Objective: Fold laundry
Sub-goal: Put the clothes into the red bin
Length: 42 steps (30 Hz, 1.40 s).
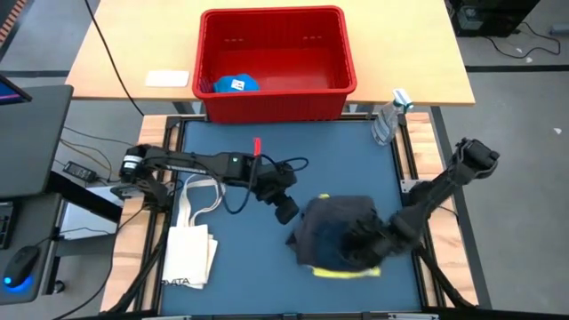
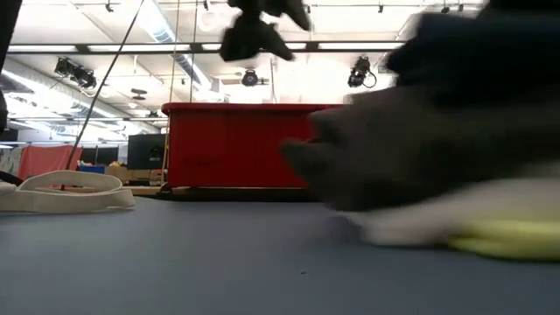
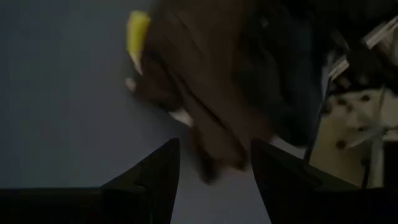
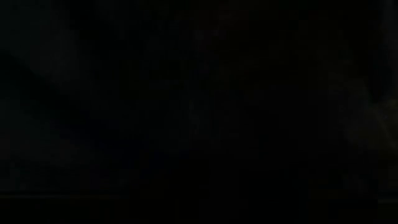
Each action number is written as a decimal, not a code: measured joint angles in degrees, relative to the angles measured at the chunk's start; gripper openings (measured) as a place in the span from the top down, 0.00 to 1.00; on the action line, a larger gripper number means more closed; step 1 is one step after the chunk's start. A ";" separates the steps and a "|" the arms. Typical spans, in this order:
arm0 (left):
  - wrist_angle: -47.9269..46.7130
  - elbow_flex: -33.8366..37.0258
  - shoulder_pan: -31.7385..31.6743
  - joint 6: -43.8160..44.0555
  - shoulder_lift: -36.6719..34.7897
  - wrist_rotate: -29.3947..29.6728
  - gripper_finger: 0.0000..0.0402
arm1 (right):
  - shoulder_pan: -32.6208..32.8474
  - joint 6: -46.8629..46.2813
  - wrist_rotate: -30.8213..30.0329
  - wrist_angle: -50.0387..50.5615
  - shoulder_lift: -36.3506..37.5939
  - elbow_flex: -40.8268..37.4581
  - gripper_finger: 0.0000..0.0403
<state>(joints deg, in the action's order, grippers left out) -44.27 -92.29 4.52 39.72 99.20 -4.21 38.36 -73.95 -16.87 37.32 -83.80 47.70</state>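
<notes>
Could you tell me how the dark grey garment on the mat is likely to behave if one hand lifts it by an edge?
The dark grey garment lies crumpled in soft folds, so it will probably drape and sag. It covers the yellow garment, which might drag along.

No fully legible text anywhere.

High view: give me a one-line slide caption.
Left gripper hovers open beside the dark grey garment piled over the yellow one; right gripper is buried in the pile; tote bag lies left.
</notes>
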 joint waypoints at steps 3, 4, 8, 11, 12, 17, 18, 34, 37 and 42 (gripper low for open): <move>-4.24 0.00 0.32 -0.19 -2.38 0.10 0.50 | -7.07 6.83 -0.72 -3.71 -0.17 -0.26 0.59; -6.13 0.00 0.31 -0.27 -3.30 0.48 0.50 | -9.39 8.95 -0.57 -5.78 -0.25 -0.41 0.59; -10.67 -0.07 -0.75 -0.16 -9.18 1.89 0.50 | -17.60 16.00 2.41 -12.73 -0.33 -0.44 0.59; -13.71 -0.06 -2.05 2.12 -12.82 3.54 0.50 | -21.26 18.93 4.15 -15.44 0.89 -0.54 0.59; -14.91 -0.04 -2.38 3.82 -13.91 4.88 0.50 | -21.97 19.59 4.32 -16.01 1.67 -0.60 0.59; -16.91 -0.05 -5.52 6.00 -20.41 7.14 0.39 | -24.75 21.89 4.50 -16.59 7.93 -0.63 0.54; -17.90 -0.07 -6.23 6.00 -21.73 7.72 0.35 | -25.14 22.40 4.38 -16.66 9.33 -0.63 0.52; 17.68 30.87 -7.65 10.44 -27.06 -2.19 0.05 | -28.99 5.92 10.44 -6.46 27.72 -0.28 0.08; 29.55 38.91 -7.70 13.62 -26.80 -4.40 0.05 | -25.52 0.55 9.01 1.46 29.66 -0.28 0.07; 50.54 50.70 -7.72 18.62 -26.69 -4.52 0.05 | -19.11 -6.47 8.69 5.52 30.92 -0.28 0.08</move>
<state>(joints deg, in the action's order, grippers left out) 6.27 -41.59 -3.20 58.34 72.51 -8.73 19.25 -80.42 -8.18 42.85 -52.88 47.42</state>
